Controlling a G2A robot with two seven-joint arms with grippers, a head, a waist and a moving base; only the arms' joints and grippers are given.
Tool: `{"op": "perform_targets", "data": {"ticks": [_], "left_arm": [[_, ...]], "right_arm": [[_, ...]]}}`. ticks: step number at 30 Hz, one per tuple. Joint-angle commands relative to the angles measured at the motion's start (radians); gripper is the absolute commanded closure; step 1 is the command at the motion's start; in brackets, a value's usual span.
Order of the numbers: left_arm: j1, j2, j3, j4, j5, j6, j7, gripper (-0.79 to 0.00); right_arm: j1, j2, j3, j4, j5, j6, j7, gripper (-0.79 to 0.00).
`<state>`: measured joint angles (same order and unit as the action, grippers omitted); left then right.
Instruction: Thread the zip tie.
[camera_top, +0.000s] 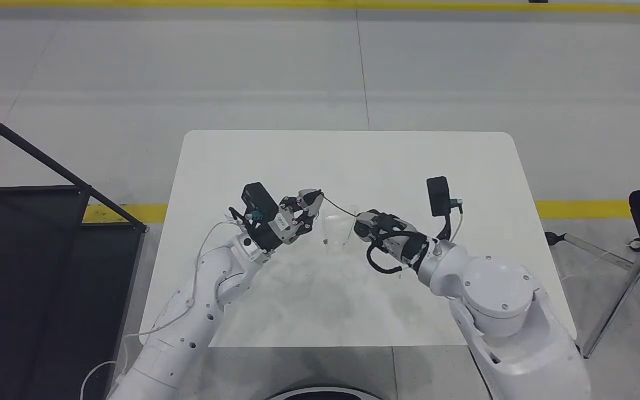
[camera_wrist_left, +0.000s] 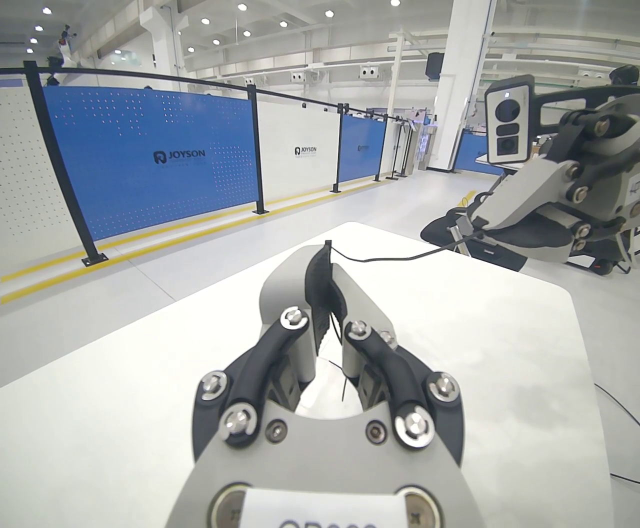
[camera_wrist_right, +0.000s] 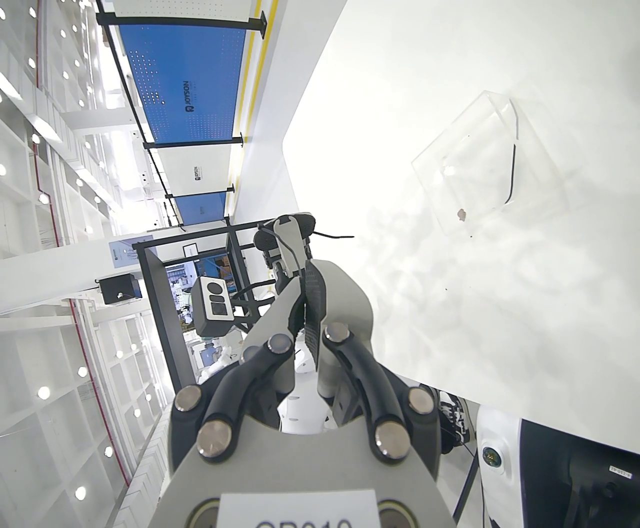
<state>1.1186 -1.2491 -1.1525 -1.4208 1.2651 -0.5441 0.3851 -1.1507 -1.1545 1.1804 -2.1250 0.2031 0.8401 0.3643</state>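
Holds both arms in over the middle of the white worktop, raised off it, wrists turned so that the two hands point at each other, near but not touching. Pinches one end of the thin black zip tie in the left hand, pads pressed flat together, with a short tail poking out behind the fingers. Pinches the other end in the right hand, likewise closed tight on it. Between the two hands, a shallow sagging arc of tie in the air, off the surface. On the worktop just below the gap between the hands, a clear plastic box, with another thin black strip lying along one inner wall; cannot tell whether a second tie. Nothing between the hands but the tie itself. Beyond the far edge of the worktop, a black-framed barrier of blue and white panels.
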Motion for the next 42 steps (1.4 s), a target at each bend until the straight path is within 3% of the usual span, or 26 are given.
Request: {"op": "perform_targets", "data": {"ticks": [1,28,42], "left_arm": [[0.0,0.0,0.0,0.001,-0.001,0.001,-0.001,0.0],[-0.005,-0.002,0.004,0.007,0.007,-0.007,-0.004,0.0],[-0.006,-0.004,0.009,0.01,0.013,-0.01,-0.01,0.0]], "right_arm": [[0.001,0.0,0.0,0.0,0.0,0.001,-0.001,0.0],[-0.016,-0.002,0.015,0.0,0.026,-0.039,-0.004,0.0],[-0.046,-0.004,0.032,-0.002,0.053,-0.132,-0.011,0.0]]}}
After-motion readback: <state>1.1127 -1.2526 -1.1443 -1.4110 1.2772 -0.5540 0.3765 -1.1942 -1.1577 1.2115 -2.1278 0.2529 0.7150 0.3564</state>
